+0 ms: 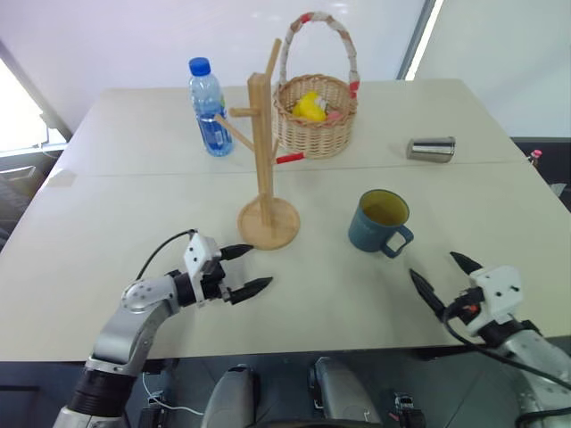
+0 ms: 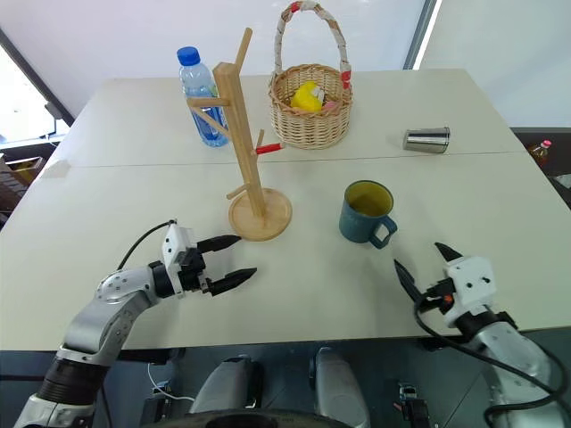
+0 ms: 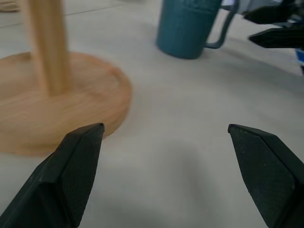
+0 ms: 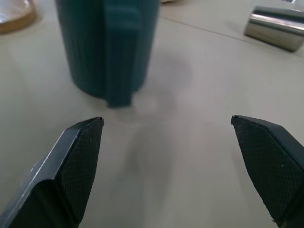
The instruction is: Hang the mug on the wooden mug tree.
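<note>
From the head camera, the mug [image 1: 380,220] stands upright on the table [image 1: 107,232], handle turned toward the near right edge, and not yet hung. The wooden mug tree [image 1: 266,160] stands to its left, well apart from it, pegs bare. The right gripper [image 1: 443,277] hovers just short of that handle with its jaws spread wide and nothing between them. The left gripper [image 1: 246,269] sits near the tree's disc base, also open and empty.

Left wrist view now: two black fingers [image 3: 71,175] gape apart, the tree's round base [image 3: 57,104] close on one side, the mug [image 3: 187,28] farther off, and the other arm's fingertips [image 3: 275,23] beside the mug's handle.

Right wrist view: here's the relation that matters. The mug [image 4: 107,47] stands dead ahead, its handle [image 4: 118,57] facing the camera edge-on, running vertically, offset toward one finger [image 4: 71,166] rather than centred in the gap. A small metal cup [image 4: 275,26] lies on its side behind.

The right arm is clearly the nearer one, so I'd judge the pickup is its job, with a slight sideways correction before closing on the handle.
</note>
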`<state>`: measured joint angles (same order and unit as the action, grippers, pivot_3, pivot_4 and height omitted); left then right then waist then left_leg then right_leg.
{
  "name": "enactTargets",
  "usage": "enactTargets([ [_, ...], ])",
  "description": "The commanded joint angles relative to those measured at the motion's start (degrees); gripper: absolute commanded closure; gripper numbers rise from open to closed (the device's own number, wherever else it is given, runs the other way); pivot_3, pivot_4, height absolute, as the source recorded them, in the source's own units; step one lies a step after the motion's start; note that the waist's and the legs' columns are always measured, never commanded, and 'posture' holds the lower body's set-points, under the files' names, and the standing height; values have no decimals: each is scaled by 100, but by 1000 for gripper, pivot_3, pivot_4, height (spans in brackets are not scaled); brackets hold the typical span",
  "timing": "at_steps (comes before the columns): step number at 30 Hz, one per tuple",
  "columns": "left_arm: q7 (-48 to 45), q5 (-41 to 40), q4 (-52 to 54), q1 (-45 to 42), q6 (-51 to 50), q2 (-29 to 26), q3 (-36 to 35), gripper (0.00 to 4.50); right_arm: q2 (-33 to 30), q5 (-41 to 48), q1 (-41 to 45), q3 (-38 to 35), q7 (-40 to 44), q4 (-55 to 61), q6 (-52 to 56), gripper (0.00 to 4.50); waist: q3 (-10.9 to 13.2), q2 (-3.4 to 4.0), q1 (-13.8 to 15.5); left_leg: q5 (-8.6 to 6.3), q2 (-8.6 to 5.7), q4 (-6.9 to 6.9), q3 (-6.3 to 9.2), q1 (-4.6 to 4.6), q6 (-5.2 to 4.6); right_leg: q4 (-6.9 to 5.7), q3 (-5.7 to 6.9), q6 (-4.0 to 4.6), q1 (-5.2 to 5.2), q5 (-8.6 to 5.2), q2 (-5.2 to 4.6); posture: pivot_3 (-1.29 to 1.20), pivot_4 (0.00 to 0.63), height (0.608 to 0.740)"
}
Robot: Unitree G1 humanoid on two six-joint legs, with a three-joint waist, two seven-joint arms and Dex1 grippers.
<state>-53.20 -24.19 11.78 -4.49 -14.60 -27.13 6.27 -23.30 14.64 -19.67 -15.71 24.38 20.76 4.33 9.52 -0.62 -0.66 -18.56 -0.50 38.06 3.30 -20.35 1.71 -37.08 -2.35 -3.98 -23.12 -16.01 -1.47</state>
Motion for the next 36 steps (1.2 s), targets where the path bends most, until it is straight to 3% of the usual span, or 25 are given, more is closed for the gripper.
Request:
enactTargets([
  [1, -27, 16, 469, -120, 24, 117, 286, 0, 398, -383, 251, 236, -618, 148, -64, 42, -1, 1, 2, 0, -2, 0, 0, -1, 0, 0, 0, 0, -1, 0, -2, 0, 150, 740],
  [7, 58, -28, 751, -166, 55, 262, 440, 0, 941, -737, 560, 318, -1270, -142, -151, 42, -1, 2, 5, 0, -3, -2, 1, -5, 1, 1, 0, 0, -4, 0, -3, 0, 150, 740],
  [22, -34, 27, 879, -12, 175, 224, 622, 0, 1077, -673, 974, 356, -1389, -766, -231, 42, -1, 2, -12, 0, -3, -1, -1, -1, 0, -1, 0, -1, -2, 0, 2, 0, 150, 740],
  [25, 2, 38, 894, 28, 196, 231, 607, 0, 1115, -674, 1050, 411, -1351, -871, -283, 1264, -1, 3, -12, 0, -3, -1, -1, -1, 0, -1, 0, -1, -2, 0, 2, 0, 150, 740],
  [31, 62, 48, 900, 96, 229, 234, 580, 0, 1138, -604, 1101, 518, -1219, -874, -356, 4385, -1, 3, -10, 0, -3, -1, -1, -1, 0, -1, 1, -1, -2, 0, 1, 0, 150, 740],
  [36, 107, 69, 871, 123, 288, 223, 559, 0, 1005, -733, 1109, 611, -1120, -767, -451, 4454, -2, 4, -11, 0, -3, -1, -1, -1, -1, -1, 1, -1, -2, 0, 1, 0, 150, 740],
])
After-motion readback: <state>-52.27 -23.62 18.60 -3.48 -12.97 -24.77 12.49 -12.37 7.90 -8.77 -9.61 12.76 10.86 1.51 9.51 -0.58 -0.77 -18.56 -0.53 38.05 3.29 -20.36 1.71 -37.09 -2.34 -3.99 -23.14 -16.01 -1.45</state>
